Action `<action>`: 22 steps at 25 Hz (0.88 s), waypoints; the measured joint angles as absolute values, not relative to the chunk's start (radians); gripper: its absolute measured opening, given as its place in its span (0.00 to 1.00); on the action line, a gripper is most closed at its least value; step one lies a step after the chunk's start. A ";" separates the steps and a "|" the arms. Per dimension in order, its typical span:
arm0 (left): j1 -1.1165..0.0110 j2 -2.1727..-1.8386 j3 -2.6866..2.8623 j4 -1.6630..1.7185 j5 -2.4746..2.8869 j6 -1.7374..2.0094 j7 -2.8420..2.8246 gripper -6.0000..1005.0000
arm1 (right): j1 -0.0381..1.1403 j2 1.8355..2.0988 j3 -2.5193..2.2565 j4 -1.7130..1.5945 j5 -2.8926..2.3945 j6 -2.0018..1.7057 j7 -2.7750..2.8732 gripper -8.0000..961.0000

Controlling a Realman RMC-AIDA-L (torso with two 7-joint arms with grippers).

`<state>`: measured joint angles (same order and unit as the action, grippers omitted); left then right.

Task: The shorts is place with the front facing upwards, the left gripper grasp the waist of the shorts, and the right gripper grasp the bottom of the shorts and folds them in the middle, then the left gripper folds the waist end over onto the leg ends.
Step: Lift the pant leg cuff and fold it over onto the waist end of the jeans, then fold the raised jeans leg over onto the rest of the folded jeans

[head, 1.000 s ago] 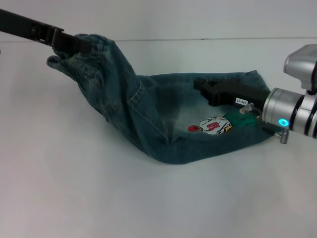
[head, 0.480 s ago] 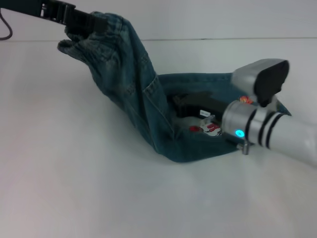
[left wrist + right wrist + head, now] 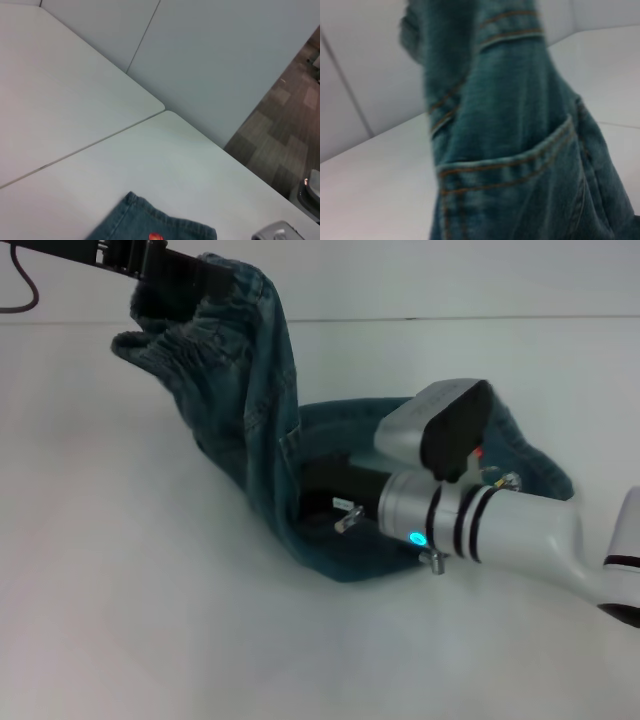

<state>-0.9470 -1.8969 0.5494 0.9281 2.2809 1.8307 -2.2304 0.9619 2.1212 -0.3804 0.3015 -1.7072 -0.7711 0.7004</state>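
Since a second earlier, the left pincer [image 3: 190, 275] had carried the waistband higher and further toward the frame's centre, and the right arm had slid leftward along the lower half of the cloth, covering the embroidery. At the upper left of the head view the left pincer was clamped on the gathered elastic waist of the shorts [image 3: 245, 430], holding it aloft so the upper half hung as a steep curtain ready to be laid over. The right pincer [image 3: 335, 502] lay low at the frame's centre, pressed into the crease, seemingly to pin the lower half down; whether its fingers were apart or together I could not tell. Behind the arm, the leg ends [image 3: 545, 475] rested flat on the white desk [image 3: 150, 620]. That arm itself stood in the fold's path and would probably need to withdraw.
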 joint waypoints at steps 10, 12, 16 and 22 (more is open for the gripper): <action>-0.953 -1.897 0.551 0.928 2.280 1.821 -2.233 0.07 | 0.975 2.121 -0.015 0.403 -2.176 -0.634 0.699 0.03; -0.954 -1.896 0.551 0.924 2.282 1.816 -2.233 0.07 | 0.981 2.121 0.043 0.432 -2.259 -0.595 0.699 0.03; -0.954 -1.892 0.551 0.904 2.283 1.811 -2.230 0.08 | 0.981 2.121 0.126 0.468 -2.381 -0.537 0.705 0.03; -0.947 -1.891 0.551 0.879 2.281 1.799 -2.223 0.08 | 0.933 2.109 0.161 0.444 -2.399 -0.526 0.721 0.03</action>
